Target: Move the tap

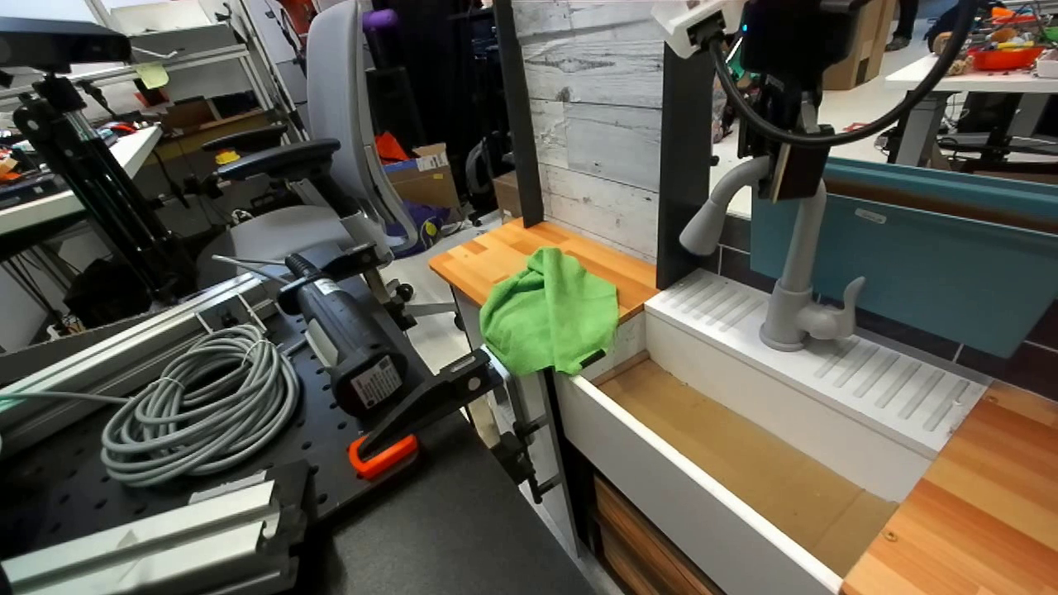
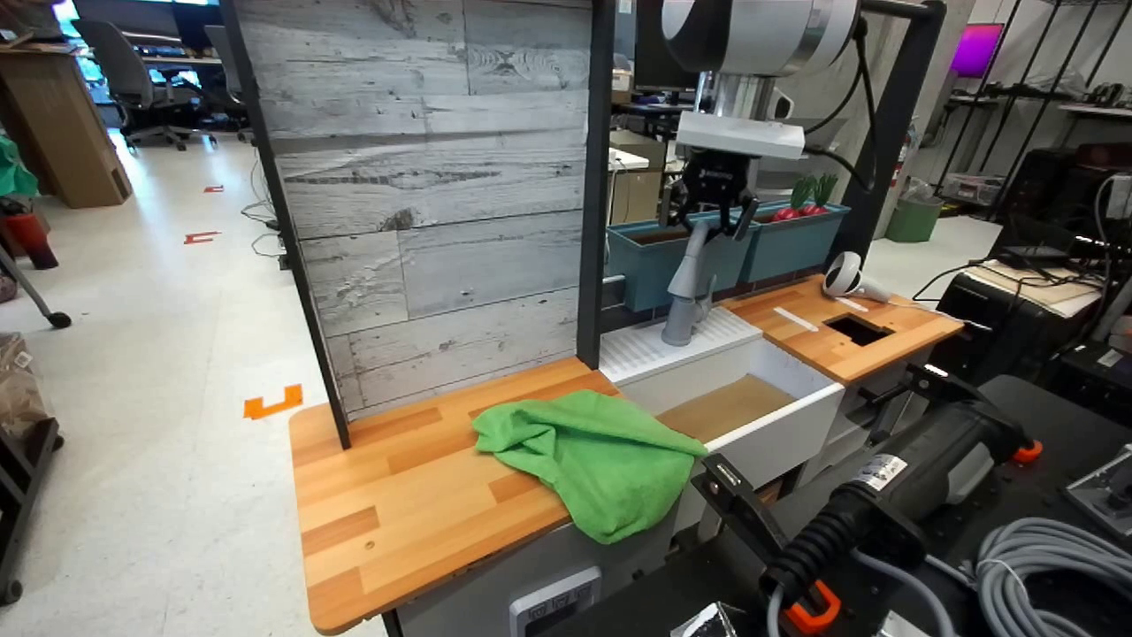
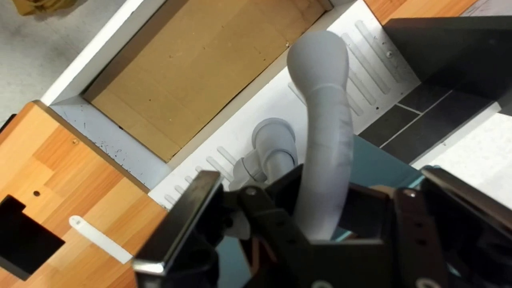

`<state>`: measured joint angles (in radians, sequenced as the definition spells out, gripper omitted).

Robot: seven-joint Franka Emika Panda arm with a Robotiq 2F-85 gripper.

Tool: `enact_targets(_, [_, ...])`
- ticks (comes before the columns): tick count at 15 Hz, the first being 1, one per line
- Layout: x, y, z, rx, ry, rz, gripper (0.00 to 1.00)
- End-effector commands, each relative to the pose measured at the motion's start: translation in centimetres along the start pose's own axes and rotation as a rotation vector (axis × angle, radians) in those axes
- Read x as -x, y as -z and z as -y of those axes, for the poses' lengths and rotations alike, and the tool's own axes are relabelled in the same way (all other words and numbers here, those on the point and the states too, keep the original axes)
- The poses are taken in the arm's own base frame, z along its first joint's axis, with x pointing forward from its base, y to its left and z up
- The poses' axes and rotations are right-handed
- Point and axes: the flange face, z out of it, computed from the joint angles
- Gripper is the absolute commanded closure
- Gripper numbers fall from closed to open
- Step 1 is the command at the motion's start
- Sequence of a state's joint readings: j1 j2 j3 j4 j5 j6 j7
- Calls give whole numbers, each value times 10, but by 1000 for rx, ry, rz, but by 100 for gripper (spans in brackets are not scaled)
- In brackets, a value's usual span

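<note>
The matte grey tap stands upright on the white ledge behind the sink in both exterior views [image 1: 798,256] [image 2: 684,296]. Its side lever [image 1: 849,310] points up. In the wrist view the tap's spout [image 3: 326,116] runs up between my fingers, its flared nozzle beyond them. Its base and lever show to the left of the spout. My gripper [image 3: 322,180] is open, with its fingers apart on either side of the gooseneck's top. It also shows from above the tap in an exterior view [image 2: 710,226]. Whether a finger touches the spout cannot be told.
The white sink [image 1: 653,479] lies in front of the tap. A teal planter [image 1: 917,264] stands close behind it. An upright grey plank panel [image 2: 424,177] stands beside the ledge. A green cloth [image 2: 610,469] lies on the wooden counter. A white VR controller lies on the far counter.
</note>
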<state>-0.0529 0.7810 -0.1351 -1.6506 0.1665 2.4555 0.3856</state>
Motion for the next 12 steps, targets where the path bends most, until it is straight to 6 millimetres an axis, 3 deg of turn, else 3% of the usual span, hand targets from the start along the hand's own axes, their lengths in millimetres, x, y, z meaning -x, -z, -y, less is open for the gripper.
enact_targets(1, [-12,19,-33,103,74,1,100])
enact_targets(4, [-8,21,-32,101,119,-8,100])
enact_targets(5, [-6,21,-32,87,125,-6,75])
enact_targets(6, [-4,22,-32,78,142,-8,74])
enact_targets(12, [13,26,-32,-4,200,-65,31])
